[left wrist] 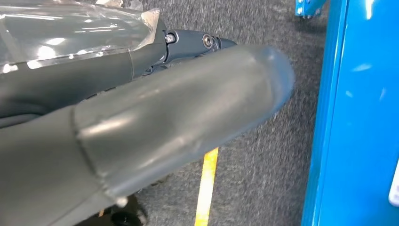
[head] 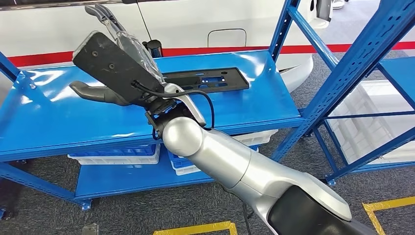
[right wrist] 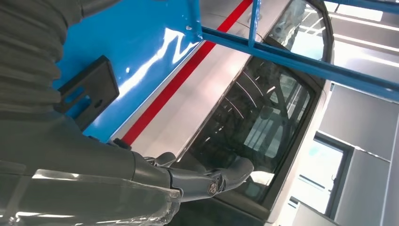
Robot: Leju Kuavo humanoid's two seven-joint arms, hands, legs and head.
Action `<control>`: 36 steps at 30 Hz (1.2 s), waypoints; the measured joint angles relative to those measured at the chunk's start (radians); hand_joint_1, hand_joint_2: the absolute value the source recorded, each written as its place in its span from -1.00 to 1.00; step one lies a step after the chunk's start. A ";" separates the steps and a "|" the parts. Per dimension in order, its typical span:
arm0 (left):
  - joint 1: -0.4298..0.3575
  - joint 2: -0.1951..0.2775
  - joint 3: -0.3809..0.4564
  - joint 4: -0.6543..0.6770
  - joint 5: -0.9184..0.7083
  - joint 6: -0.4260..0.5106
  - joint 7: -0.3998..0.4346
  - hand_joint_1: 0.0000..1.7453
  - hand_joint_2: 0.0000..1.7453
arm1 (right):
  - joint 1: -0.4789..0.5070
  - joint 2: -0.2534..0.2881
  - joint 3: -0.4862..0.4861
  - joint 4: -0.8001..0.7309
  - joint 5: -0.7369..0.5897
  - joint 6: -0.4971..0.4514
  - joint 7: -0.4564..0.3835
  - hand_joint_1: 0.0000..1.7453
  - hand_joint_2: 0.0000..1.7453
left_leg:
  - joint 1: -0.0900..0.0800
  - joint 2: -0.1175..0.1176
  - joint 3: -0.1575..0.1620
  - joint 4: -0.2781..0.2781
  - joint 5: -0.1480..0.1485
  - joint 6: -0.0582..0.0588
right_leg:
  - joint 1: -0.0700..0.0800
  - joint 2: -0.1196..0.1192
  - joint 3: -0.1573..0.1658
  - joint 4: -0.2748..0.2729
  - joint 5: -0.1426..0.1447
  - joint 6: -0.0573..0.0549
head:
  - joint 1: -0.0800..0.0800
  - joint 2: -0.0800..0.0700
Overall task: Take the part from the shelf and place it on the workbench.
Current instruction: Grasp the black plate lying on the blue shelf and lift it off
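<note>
A flat black part [head: 205, 81] with cut-out slots lies on the top board of the blue shelf [head: 58, 117], right of its middle. My right hand [head: 110, 63] is raised over the shelf to the left of the part and apart from it. Its back faces away from me, its fingers are stretched out and it holds nothing. In the right wrist view the right hand [right wrist: 94, 179] reaches past one end of the part [right wrist: 87, 94]. My left hand [left wrist: 141, 127] hangs over the grey floor beside a blue shelf upright [left wrist: 357, 113], with nothing in it.
White and blue crates [head: 115, 154] sit on the lower shelf board. A white car body with a red stripe [head: 195, 29] stands behind the shelf. A second blue rack [head: 362, 73] is on the right. Yellow tape [head: 195, 229] marks the carpet.
</note>
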 joint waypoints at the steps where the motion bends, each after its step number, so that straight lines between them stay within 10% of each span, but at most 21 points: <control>1: 0.000 -0.001 0.004 0.000 0.004 0.001 0.000 -1.00 -1.00 | -0.001 0.000 0.008 0.000 0.000 0.003 0.004 -1.00 1.00 | -0.002 0.000 0.002 0.000 -0.003 0.005 | 0.000 0.000 -0.043 0.074 -0.021 -0.002 | 0.000 0.000; 4: 0.000 -0.006 0.017 0.001 0.014 0.005 -0.001 -1.00 -1.00 | -0.001 -0.001 0.031 0.000 0.000 0.016 0.018 -1.00 1.00 | -0.008 -0.002 0.014 0.000 -0.015 0.012 | 0.001 0.000 -0.105 0.140 -0.007 0.005 | 0.001 0.000; 8: -0.001 -0.011 0.028 0.002 0.021 0.012 -0.004 -1.00 -1.00 | -0.006 -0.001 0.052 0.000 -0.002 0.031 0.030 -1.00 1.00 | -0.015 -0.008 0.041 0.000 -0.039 0.002 | 0.011 -0.006 -0.004 -0.109 0.111 0.001 | 0.002 0.000; 12: -0.004 -0.011 0.033 0.003 0.018 0.013 -0.006 -1.00 -1.00 | -0.011 0.001 0.065 0.001 -0.006 0.036 0.045 -1.00 1.00 | -0.013 -0.003 0.050 -0.001 -0.057 -0.018 | 0.007 -0.003 0.021 -0.146 0.113 -0.018 | 0.002 0.000; 17: -0.008 -0.010 0.034 0.004 0.010 0.014 -0.008 -1.00 -1.00 | -0.020 0.001 0.088 0.008 -0.007 0.043 0.061 -1.00 1.00 | -0.002 0.000 -0.078 0.238 -0.156 -0.044 | -0.003 -0.002 0.053 -0.159 0.098 -0.043 | -0.003 0.000; 19: -0.008 -0.009 0.034 0.004 0.009 0.015 -0.008 -1.00 -1.00 | -0.016 0.001 0.099 0.016 -0.003 0.047 0.067 -1.00 1.00 | 0.005 0.000 -0.113 0.260 -0.128 -0.053 | -0.005 0.002 0.063 -0.158 0.089 -0.041 | -0.004 0.000; 23: -0.010 -0.010 0.037 0.006 0.009 0.019 -0.008 -1.00 -1.00 | -0.014 0.001 0.128 0.038 0.150 0.067 0.124 -1.00 1.00 | 0.016 0.000 -0.032 0.046 0.006 -0.063 | -0.005 0.009 0.081 -0.145 0.062 -0.018 | -0.005 0.000; 36: -0.011 -0.019 0.046 0.009 -0.010 0.017 -0.002 -1.00 -1.00 | 0.055 -0.001 0.190 0.162 0.708 0.175 0.222 -1.00 1.00 | -0.002 -0.016 -0.017 0.013 -0.002 -0.035 | 0.000 0.005 0.090 -0.160 0.056 -0.005 | 0.001 0.000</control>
